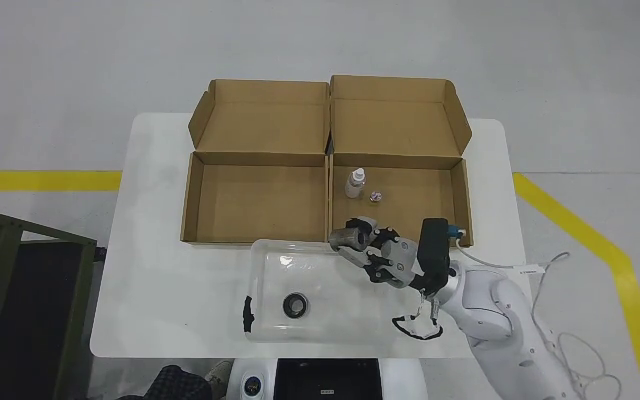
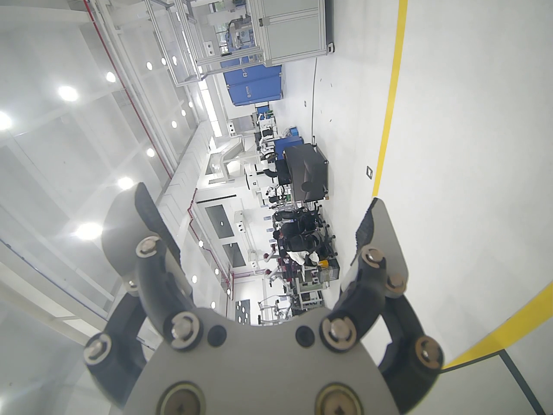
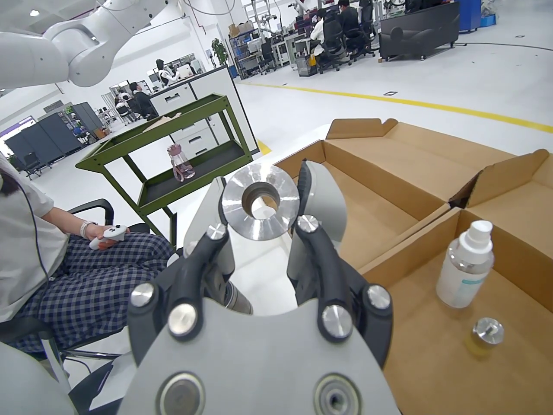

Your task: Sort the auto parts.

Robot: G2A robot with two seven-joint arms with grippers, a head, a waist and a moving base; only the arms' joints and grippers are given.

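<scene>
My right gripper (image 1: 352, 238) (image 3: 261, 189) is shut on a shiny metal ring (image 3: 260, 207) with a wide centre hole. It hangs over the back right corner of the clear plastic bin (image 1: 262, 258), just in front of the right cardboard box (image 1: 397, 226). That box holds a white spray bottle (image 1: 355, 182) (image 3: 466, 265) and a small metal cylinder (image 1: 377, 196) (image 3: 487, 331). The left cardboard box (image 1: 255, 205) has nothing inside. A black ring part (image 1: 295, 304) lies in the bin. My left gripper (image 2: 259, 200) is open, holds nothing and points out into the room.
A black clip-like part (image 1: 247, 315) sits at the bin's left wall, and a black cable loop hangs from my right gripper. Both box lids stand open at the back. A green cart (image 3: 181, 161) stands left of the table.
</scene>
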